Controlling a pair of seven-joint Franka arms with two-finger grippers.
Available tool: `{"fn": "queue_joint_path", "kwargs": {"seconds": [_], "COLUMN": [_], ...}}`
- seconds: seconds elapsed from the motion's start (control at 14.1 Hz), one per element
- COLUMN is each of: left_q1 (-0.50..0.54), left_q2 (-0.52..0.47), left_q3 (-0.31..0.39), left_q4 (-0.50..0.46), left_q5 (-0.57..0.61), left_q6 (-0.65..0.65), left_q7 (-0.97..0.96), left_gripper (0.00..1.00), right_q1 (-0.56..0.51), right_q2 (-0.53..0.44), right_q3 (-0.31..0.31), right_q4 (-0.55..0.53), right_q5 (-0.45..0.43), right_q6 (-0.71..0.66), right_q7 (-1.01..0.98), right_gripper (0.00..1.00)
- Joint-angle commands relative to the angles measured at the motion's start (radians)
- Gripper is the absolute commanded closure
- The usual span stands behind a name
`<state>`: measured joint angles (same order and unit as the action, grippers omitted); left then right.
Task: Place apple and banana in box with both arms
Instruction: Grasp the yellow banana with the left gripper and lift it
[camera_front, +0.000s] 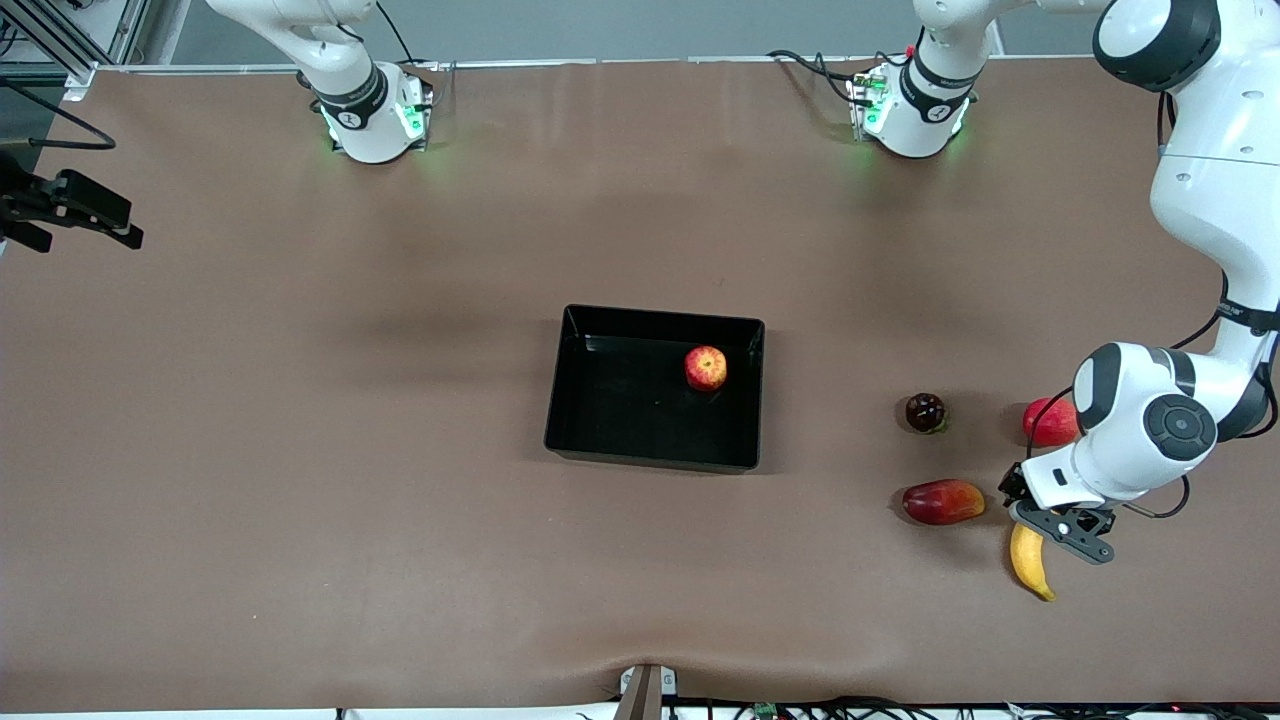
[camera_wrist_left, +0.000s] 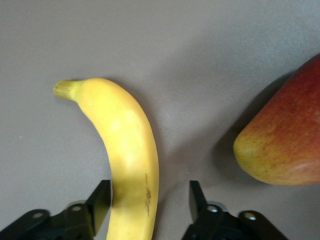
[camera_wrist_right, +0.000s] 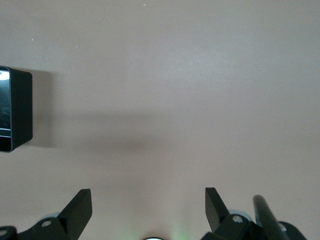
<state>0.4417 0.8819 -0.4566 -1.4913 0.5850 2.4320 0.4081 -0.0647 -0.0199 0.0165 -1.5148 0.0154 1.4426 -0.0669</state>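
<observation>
The yellow banana (camera_front: 1030, 565) (camera_wrist_left: 127, 150) lies on the table near the left arm's end, close to the front camera. My left gripper (camera_front: 1060, 530) (camera_wrist_left: 148, 192) is down over its upper end, open, with the jaws either side of it. One finger (camera_wrist_left: 100, 200) touches the banana; the other stands clear. The red and yellow apple (camera_front: 706, 368) sits inside the black box (camera_front: 620, 410) (camera_wrist_right: 17, 110) at mid-table. My right gripper (camera_front: 115, 225) (camera_wrist_right: 147, 195) waits open with nothing in it over the table's edge at the right arm's end.
An elongated red-yellow fruit (camera_front: 942, 501) (camera_wrist_left: 285, 140) lies beside the banana, toward the box. A dark round fruit (camera_front: 925, 411) sits farther from the front camera. A red round fruit (camera_front: 1045, 422) is partly hidden by the left arm.
</observation>
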Motion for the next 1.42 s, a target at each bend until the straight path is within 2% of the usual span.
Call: {"fn": "queue_joint_path", "kwargs": {"seconds": [0.0, 0.07, 0.14, 0.43, 0.57, 0.78, 0.92, 1.21, 1.35], "left_q1": [-0.006, -0.008, -0.011, -0.002, -0.005, 0.000, -0.027, -0.098, -0.191], "left_q2": [0.034, 0.035, 0.032, -0.026, -0.079, -0.161, -0.204, -0.210, -0.205], "left_q3": [0.027, 0.029, 0.029, 0.006, -0.037, -0.149, -0.213, -0.355, -0.367], "left_q4": [0.045, 0.045, 0.045, 0.045, 0.045, 0.045, 0.045, 0.039, 0.039], "left_q5": [0.015, 0.015, 0.015, 0.018, 0.016, 0.013, 0.013, 0.015, 0.013], "left_q6": [0.028, 0.032, 0.032, 0.021, -0.046, -0.180, -0.293, -0.436, -0.456], "left_q7": [0.046, 0.046, 0.046, 0.046, 0.047, 0.009, -0.120, -0.508, -0.712], "left_gripper": [0.60, 0.84, 1.00, 1.00, 1.00, 1.00, 1.00, 1.00, 1.00], "right_q1": [0.003, -0.004, -0.010, -0.012, -0.012, -0.009, -0.012, -0.012, -0.010], "right_q2": [-0.014, -0.014, -0.014, -0.014, -0.014, -0.012, -0.012, -0.012, -0.012], "right_q3": [-0.010, -0.010, -0.010, -0.009, -0.009, -0.009, -0.009, -0.009, -0.010], "right_q4": [-0.004, -0.005, -0.007, -0.007, -0.005, -0.005, -0.004, -0.005, -0.005], "right_q5": [0.015, 0.015, 0.015, 0.020, 0.020, 0.020, 0.020, 0.020, 0.020], "right_q6": [-0.008, -0.013, -0.017, -0.019, -0.019, -0.019, -0.019, -0.019, -0.019], "right_q7": [-0.008, -0.008, -0.008, -0.007, -0.007, -0.007, -0.007, -0.007, -0.007], "right_gripper": [0.00, 0.00, 0.00, 0.00, 0.00, 0.00, 0.00, 0.00, 0.00]}}
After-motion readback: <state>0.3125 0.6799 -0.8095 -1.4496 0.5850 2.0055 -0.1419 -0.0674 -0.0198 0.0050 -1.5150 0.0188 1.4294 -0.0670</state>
